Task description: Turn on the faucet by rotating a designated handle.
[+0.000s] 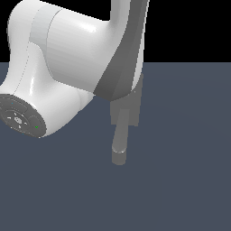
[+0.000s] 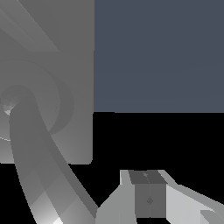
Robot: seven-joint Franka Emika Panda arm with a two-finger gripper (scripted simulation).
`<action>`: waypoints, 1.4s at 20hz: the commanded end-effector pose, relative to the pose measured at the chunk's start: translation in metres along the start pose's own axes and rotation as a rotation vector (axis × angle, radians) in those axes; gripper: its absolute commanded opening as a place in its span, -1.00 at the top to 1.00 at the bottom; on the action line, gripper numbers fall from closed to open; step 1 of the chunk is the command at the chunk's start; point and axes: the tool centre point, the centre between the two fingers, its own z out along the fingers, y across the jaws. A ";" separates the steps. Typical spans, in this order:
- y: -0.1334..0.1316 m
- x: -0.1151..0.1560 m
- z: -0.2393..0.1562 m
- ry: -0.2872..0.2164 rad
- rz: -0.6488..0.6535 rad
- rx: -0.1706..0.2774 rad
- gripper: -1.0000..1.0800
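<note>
Item: faucet [image 1: 121, 137], dull grey, standing on the dark blue-grey surface [image 1: 189, 180] well in from any of its edges that show. In the exterior view the white arm [image 1: 58, 67] covers most of it. Only the thick rounded spout [image 1: 120, 140] and a slab of the body behind it are exposed. Item: base plate [image 2: 65, 52], flat and rectangular. The wrist view shows one straight edge and a rounded corner, with ringed mouldings around the root of the spout [image 2: 33, 175]. Item: handle, the thin bar you must rotate. It cannot be picked out with confidence in either view, so count it as hidden. Item: gripper [image 2: 149, 183], with its two dark pads [image 2: 142, 197] pressed together along a seam and nothing held between them. It hangs off the base plate's edge, near the spout, and appears to touch neither. The step in hand is judged to be the approach to the handle. To do it well, do not take the spout for your target. Find the slim bar at its hub first. Bring the joined fingers against the bar's side near its free end, where leverage should be best. Then push along an arc about the hub, not in a straight line, or the fingers may slide off the tip. Keep the wrist clear of the spout, since a knock there does nothing for the task.
</note>
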 end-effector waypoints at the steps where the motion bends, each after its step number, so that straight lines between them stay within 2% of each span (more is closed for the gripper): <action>1: 0.000 -0.018 0.002 -0.021 -0.001 -0.004 1.00; 2: 0.000 -0.018 0.002 -0.021 -0.001 -0.004 1.00; 3: 0.000 -0.007 0.001 -0.007 -0.003 -0.002 1.00; 23: -0.051 -0.064 0.001 -0.021 -0.001 -0.004 1.00; 24: -0.051 -0.064 0.001 -0.021 -0.001 -0.004 1.00; 25: -0.049 -0.048 -0.001 0.001 0.001 -0.002 1.00; 28: -0.060 -0.053 -0.001 -0.002 0.001 -0.002 1.00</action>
